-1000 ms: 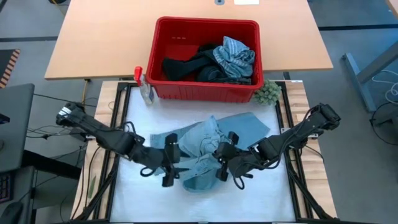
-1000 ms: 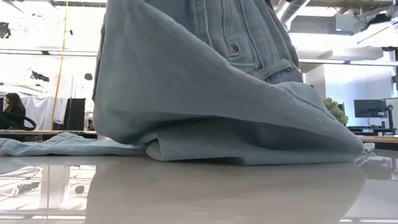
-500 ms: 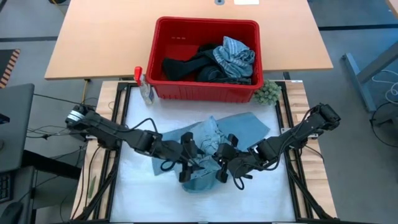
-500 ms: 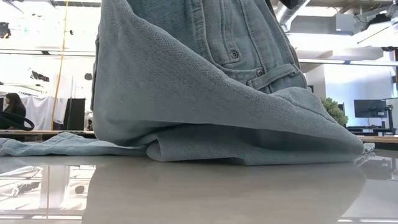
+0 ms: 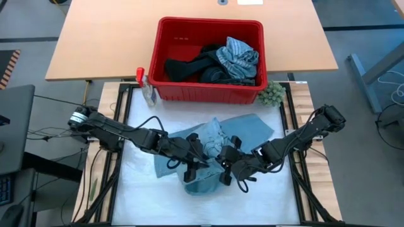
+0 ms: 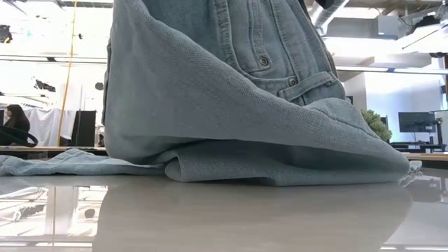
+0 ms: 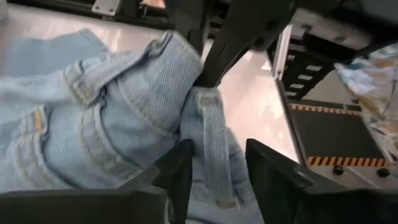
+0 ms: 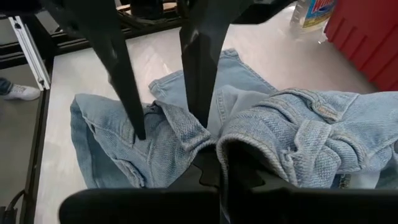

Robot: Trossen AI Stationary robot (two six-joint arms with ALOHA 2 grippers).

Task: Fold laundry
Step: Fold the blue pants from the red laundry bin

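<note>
Light blue jeans (image 5: pixel 214 135) lie crumpled in the middle of the white table, partly raised; in the low view the jeans (image 6: pixel 231 105) rise out of the picture's top while their lower folds rest on the table. My right gripper (image 5: pixel 225 165) is shut on them. My left gripper (image 5: pixel 191 162) is open just left of it, its fingers standing on either side of a waistband ridge with a belt loop (image 7: pixel 211 137). More laundry (image 5: pixel 221 63), black and grey-blue striped, lies in the red basket. My left gripper (image 7: pixel 214 168) straddles the waistband ridge, coming from the table's left and slanting down; I cannot tell whether its fingers (image 8: pixel 140 127) touch the cloth. My right gripper (image 8: pixel 221 165) pinches a folded part of the jeans' waistband (image 8: pixel 249 140) between its two fingers, coming from the table's right. The held part is raised, and the rest lies slack on the table.
The red basket (image 5: pixel 165 57) stands at the table's far edge, with a small spray bottle (image 5: pixel 147 88) at its left corner and a green fuzzy ball (image 5: pixel 271 94) at its right corner. A wooden table (image 5: pixel 107 38) lies beyond. Bare white surface shows toward the near edge.
My left gripper has moved toward the table's right, closing in on my right gripper and the raised part of the jeans. The jeans' raised part has shifted slightly downward in the low view; the folds on the table have stayed in place.
</note>
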